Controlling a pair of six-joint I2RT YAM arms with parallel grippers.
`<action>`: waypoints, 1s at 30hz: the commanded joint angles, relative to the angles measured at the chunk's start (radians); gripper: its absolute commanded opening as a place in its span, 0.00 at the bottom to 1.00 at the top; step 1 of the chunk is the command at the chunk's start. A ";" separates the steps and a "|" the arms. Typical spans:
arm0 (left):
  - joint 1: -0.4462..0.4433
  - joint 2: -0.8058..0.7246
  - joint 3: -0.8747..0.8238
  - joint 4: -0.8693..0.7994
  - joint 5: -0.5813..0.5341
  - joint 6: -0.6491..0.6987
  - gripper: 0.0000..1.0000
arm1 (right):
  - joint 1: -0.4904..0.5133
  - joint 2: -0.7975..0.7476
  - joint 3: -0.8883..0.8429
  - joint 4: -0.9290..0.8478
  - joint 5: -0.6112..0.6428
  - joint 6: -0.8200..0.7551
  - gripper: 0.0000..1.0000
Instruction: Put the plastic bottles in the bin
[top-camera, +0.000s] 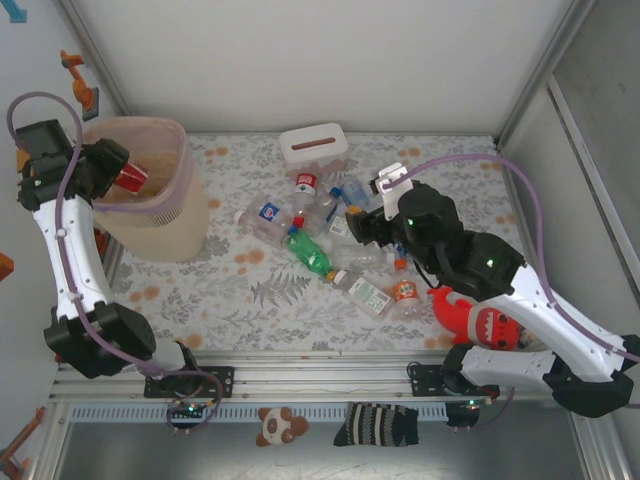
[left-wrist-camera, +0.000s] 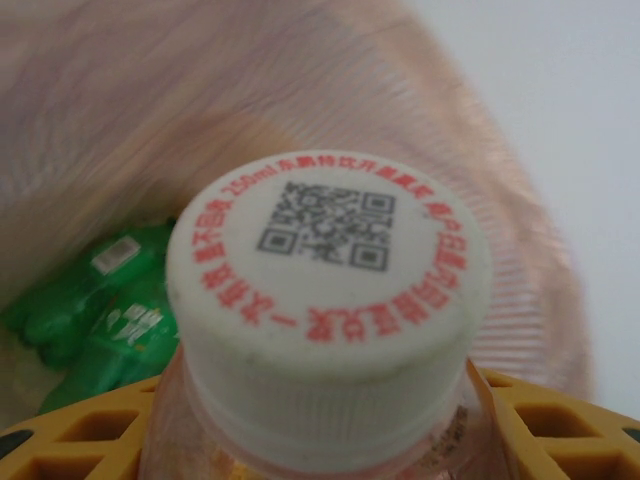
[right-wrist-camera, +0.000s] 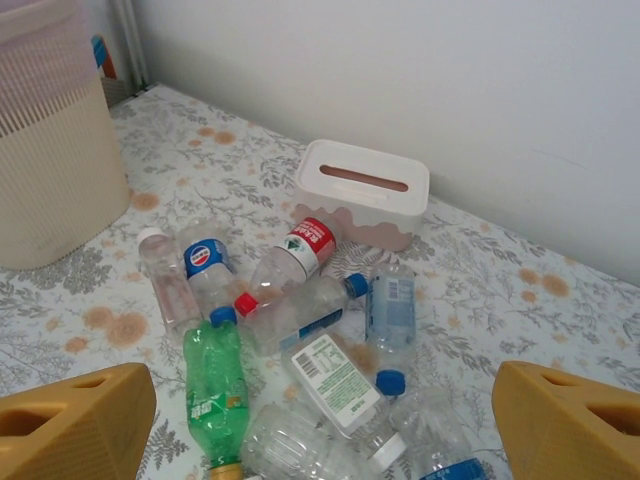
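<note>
My left gripper (top-camera: 118, 172) is over the mouth of the pinkish-beige bin (top-camera: 160, 215), shut on a clear bottle with a red label (top-camera: 133, 178). In the left wrist view the bottle's white cap (left-wrist-camera: 325, 290) sits between the yellow fingers (left-wrist-camera: 85, 430), and green bottles (left-wrist-camera: 100, 315) lie inside the bin (left-wrist-camera: 200, 90). Several plastic bottles (top-camera: 320, 225) lie in a pile mid-table, among them a green bottle (right-wrist-camera: 212, 385) and a red-labelled bottle (right-wrist-camera: 300, 255). My right gripper (top-camera: 365, 228) hovers open above the pile, with its yellow fingers (right-wrist-camera: 75, 420) wide apart and nothing between them.
A white tissue box (top-camera: 313, 142) stands behind the pile, also seen as the tissue box (right-wrist-camera: 362, 190) in the right wrist view. A red plush shark (top-camera: 480, 318) lies beside the right arm. The bin (right-wrist-camera: 50, 150) stands far left against the enclosure wall.
</note>
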 joint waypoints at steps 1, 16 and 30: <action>0.004 0.036 0.004 -0.086 -0.056 -0.102 0.51 | -0.015 -0.012 -0.014 -0.005 0.016 -0.012 0.86; 0.003 0.270 0.089 -0.283 -0.156 -0.264 0.60 | -0.049 0.008 -0.023 -0.002 -0.007 -0.006 0.86; 0.003 0.287 0.314 -0.342 -0.121 -0.307 0.62 | -0.056 -0.001 -0.015 -0.002 -0.001 -0.006 0.86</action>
